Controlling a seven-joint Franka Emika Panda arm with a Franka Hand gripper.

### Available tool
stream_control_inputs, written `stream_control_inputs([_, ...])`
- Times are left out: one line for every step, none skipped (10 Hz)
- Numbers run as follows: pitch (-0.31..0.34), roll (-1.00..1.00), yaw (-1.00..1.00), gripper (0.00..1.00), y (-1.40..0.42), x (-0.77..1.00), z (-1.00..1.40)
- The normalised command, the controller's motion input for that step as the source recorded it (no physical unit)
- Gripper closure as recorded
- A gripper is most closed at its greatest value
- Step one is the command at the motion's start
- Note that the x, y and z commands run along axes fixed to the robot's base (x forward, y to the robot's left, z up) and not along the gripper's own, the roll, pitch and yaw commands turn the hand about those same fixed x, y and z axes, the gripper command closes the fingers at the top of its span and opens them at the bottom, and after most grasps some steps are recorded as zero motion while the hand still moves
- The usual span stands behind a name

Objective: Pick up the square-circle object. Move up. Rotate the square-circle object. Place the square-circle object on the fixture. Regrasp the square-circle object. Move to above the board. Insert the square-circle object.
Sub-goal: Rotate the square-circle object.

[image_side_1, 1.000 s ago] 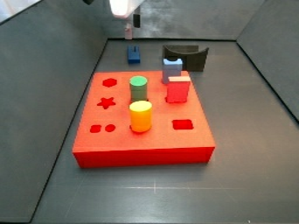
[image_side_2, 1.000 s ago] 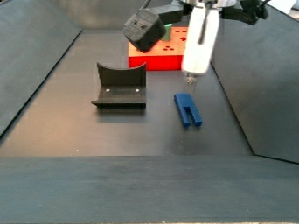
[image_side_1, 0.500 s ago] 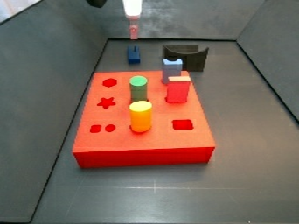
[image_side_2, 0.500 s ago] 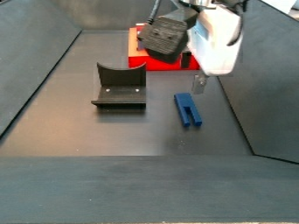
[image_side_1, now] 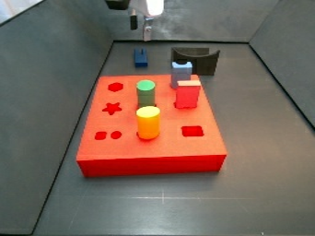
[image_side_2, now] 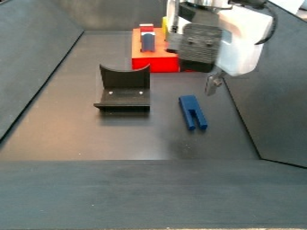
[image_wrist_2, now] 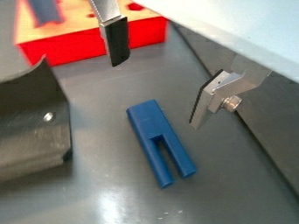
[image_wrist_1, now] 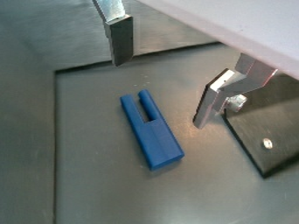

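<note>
You will find no readable text, label, brand, number or sign in any view. The board (image_side_1: 150, 129), the square-circle object (image_wrist_1: 151, 130), the fixture (image_side_2: 122, 89) and the tool (image_wrist_2: 163, 72), which hangs open above the square-circle object, all show plain, unmarked surfaces.

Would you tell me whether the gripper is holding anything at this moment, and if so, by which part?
Nothing is held. The gripper hangs open above the floor, and the square-circle object lies flat below, between the fingers but clear of both in both wrist views.
</note>
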Motion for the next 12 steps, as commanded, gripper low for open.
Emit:
stream_control_inputs([-0.004,0.0,1.0,0.0,0.0,0.03,-0.04])
stream_control_inputs([-0.004,0.0,1.0,0.0,0.0,0.03,-0.04])
stream_control_inputs([-0.004,0.0,1.0,0.0,0.0,0.03,-0.04])
stream_control_inputs([-0.005,0.0,1.0,0.0,0.0,0.03,-0.04])
stream_control_inputs([-0.005,0.0,1.0,0.0,0.0,0.03,-0.04])
stream_control_inputs([-0.006,0.0,1.0,0.0,0.0,0.03,-0.04])
stream_control_inputs([-0.006,0.0,1.0,0.0,0.0,0.03,-0.04])
stream_control_inputs([-0.007,0.0,1.0,0.0,0.0,0.03,-0.04])
stream_control_inputs([-0.008,0.0,1.0,0.0,0.0,0.03,-0.04])
stream_control_inputs([-0.009,0.0,1.0,0.0,0.0,0.03,-0.04])
stream_control_inputs([-0.011,0.0,1.0,0.0,0.0,0.03,-0.04])
stream_control_inputs([-0.013,0.0,1.0,0.0,0.0,0.03,-0.04])
